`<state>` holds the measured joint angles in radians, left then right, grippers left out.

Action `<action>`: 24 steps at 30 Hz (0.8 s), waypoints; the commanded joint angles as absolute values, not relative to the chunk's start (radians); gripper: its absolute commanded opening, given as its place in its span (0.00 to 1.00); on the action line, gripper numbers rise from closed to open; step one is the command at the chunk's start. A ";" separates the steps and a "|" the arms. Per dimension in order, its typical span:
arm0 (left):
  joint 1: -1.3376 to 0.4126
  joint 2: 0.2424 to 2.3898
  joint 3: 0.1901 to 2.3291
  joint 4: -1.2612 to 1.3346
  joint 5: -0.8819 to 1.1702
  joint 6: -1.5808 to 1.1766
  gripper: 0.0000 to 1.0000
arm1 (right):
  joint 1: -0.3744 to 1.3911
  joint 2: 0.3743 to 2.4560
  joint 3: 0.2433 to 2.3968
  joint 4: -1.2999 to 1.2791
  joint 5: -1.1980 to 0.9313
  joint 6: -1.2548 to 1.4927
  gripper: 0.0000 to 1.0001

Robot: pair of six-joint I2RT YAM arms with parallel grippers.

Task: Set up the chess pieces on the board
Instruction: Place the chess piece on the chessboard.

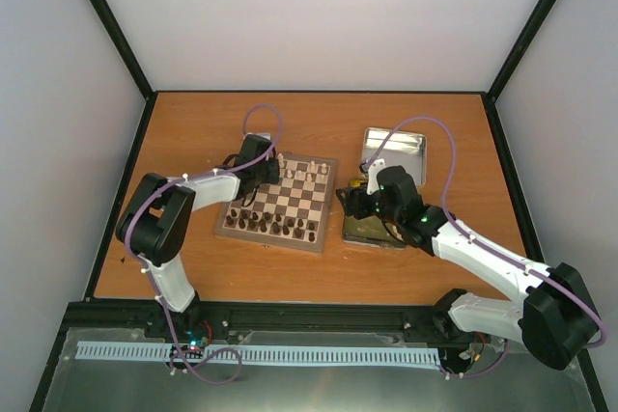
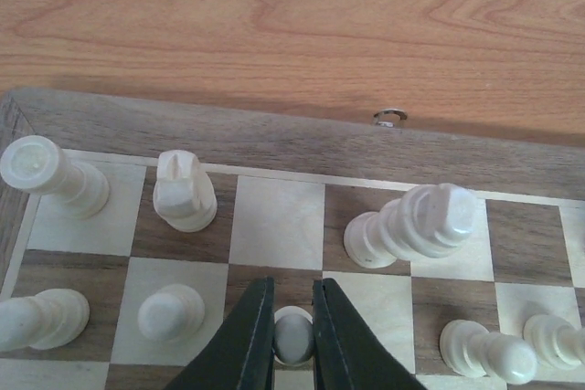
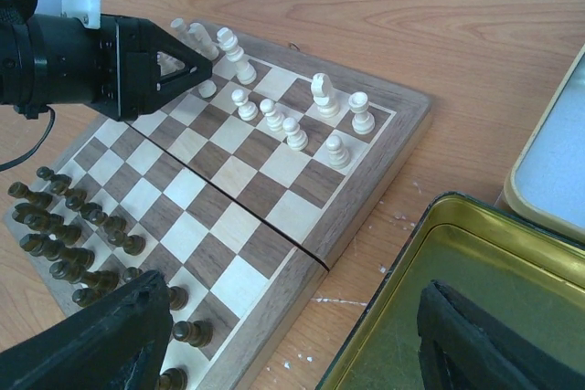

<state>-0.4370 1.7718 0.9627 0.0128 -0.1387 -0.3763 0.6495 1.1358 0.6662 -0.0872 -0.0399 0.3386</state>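
Because the chess pieces (image 3: 274, 121) are tiny, light and stiff, with smooth rounded bodies, they probably tip or slip at the slightest knock. The safest hold looks to be a gentle pinch from above, across the head or upper stem.

Nearest the arm bases, the right claw (image 3: 297, 344) hangs released and empty. Its fingers are spread wide, one above the board's edge and the other above the open gold tin (image 3: 475, 244) just beside the board (image 3: 238, 198).

The dark brown pieces (image 1: 270, 226) fill the board's near rows, and bare squares lie beyond them. At the far rows the left claw (image 2: 292, 288) is clenched on one cream pawn (image 2: 294, 335), whose round head shows between the two dark fingers. The fingers hide whether its base touches the square below.

Another pawn (image 2: 169, 312) stands just left of the claw. A knight (image 2: 183, 191) and a tall piece (image 2: 411, 226) stand in the back row beyond it, with an unfilled pale square between them. Farthest off, a silver lid (image 1: 401, 147) lies on the wooden counter (image 1: 193, 132).
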 commanded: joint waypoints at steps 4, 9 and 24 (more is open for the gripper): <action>-0.443 1.798 1.019 0.031 -0.177 -0.352 0.08 | 0.643 1.121 0.673 -0.092 -0.036 0.345 0.74; -0.442 1.757 1.026 -0.005 -0.157 -0.363 0.20 | 0.642 1.111 0.679 -0.106 -0.035 0.356 0.74; -0.442 1.517 1.010 -0.153 -0.110 -0.422 0.33 | 0.610 1.094 0.729 -0.258 0.118 0.449 0.72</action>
<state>-0.4370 1.5993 0.9874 -0.1070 -0.1452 -0.3985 0.6407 1.0817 0.6792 -0.1642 0.0032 0.3866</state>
